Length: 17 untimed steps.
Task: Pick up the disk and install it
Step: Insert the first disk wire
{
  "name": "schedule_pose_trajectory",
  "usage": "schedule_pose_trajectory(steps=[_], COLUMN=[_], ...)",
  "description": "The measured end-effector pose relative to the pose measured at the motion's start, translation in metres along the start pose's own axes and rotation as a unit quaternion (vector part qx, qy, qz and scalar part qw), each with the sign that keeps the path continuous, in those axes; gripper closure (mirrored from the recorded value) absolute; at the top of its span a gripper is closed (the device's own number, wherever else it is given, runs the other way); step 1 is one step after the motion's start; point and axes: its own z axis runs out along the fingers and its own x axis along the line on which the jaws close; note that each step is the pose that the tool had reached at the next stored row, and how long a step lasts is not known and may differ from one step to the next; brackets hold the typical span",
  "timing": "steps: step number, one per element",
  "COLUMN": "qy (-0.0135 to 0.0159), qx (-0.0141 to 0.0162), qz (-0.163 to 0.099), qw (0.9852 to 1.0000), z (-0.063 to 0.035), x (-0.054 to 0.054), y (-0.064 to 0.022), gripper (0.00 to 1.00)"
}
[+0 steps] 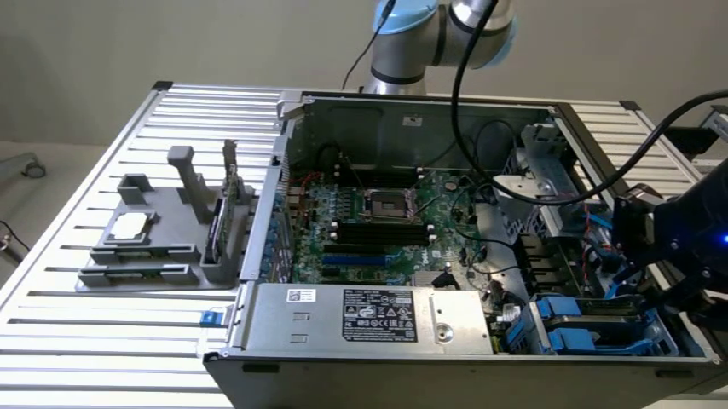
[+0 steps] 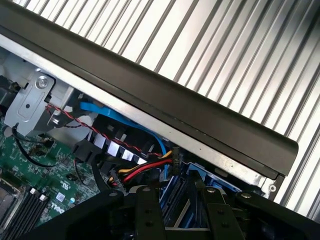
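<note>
1. Wrist view: nearest is my claw, set low over the drive corner of the case. I cannot tell whether it is clamped or slack.
2. The disk shows as a blue frame on edge right within my claw, probably edge-on to line up with its slot. I cannot say whether it is held or seated.
3. The red and yellow cables lie just beyond my claw, near enough to snag.
4. Exterior view: my claw hangs over the drive bay, well apart from the motherboard.

Base of the claw cut off
</note>
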Motion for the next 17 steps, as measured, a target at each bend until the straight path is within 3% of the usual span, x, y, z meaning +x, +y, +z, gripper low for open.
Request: schedule_pose_trajectory(steps=[10, 17], qy=[-0.0004, -0.0005], qx=[0.0011, 0.0015], qz=[0.006, 0.007], qw=[1.0000, 1.0000], z=[0.0035, 0.0049], x=[0.0064, 0.0046], y=[0.0029, 0.0070], gripper=[0.63, 0.63])
